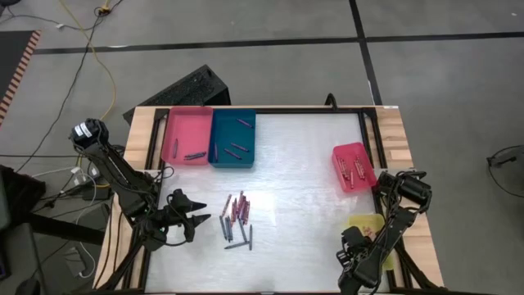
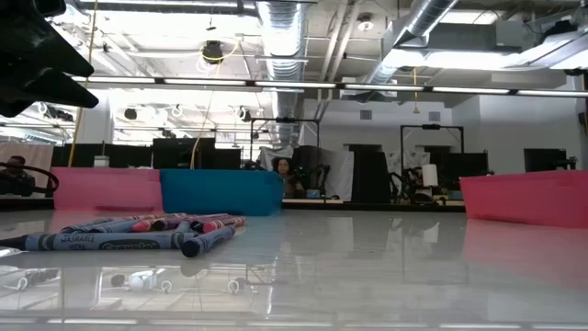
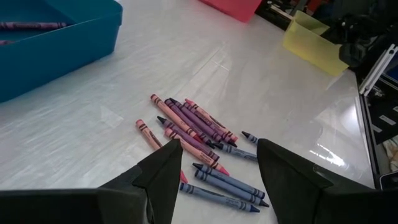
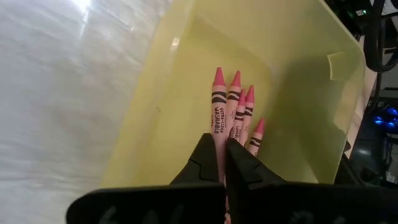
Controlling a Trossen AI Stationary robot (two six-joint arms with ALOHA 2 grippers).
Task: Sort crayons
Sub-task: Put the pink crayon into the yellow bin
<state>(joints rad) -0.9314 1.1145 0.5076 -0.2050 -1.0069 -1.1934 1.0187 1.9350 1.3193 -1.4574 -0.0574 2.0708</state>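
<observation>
Glossy white tabletop (image 1: 303, 164): crayons (image 3: 199, 134) light, stiff, roll-prone, pinch mid-barrel. Left gripper (image 3: 214, 165) spread, empty; right gripper (image 4: 224, 158) clenched, holding a pink crayon, over yellow tray (image 4: 298, 81).

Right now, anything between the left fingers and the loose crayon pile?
Nothing visible. The left gripper hangs open right beside the crayon pile, with only bare table between them. The blue tray sits well clear.

arms: two, matte black, jointed segments | left pincer (image 3: 214, 171): black angular wedge-shaped fingers, faceted | right pincer (image 4: 219, 163): black tapered fingers, flat black housing at frame bottom
</observation>
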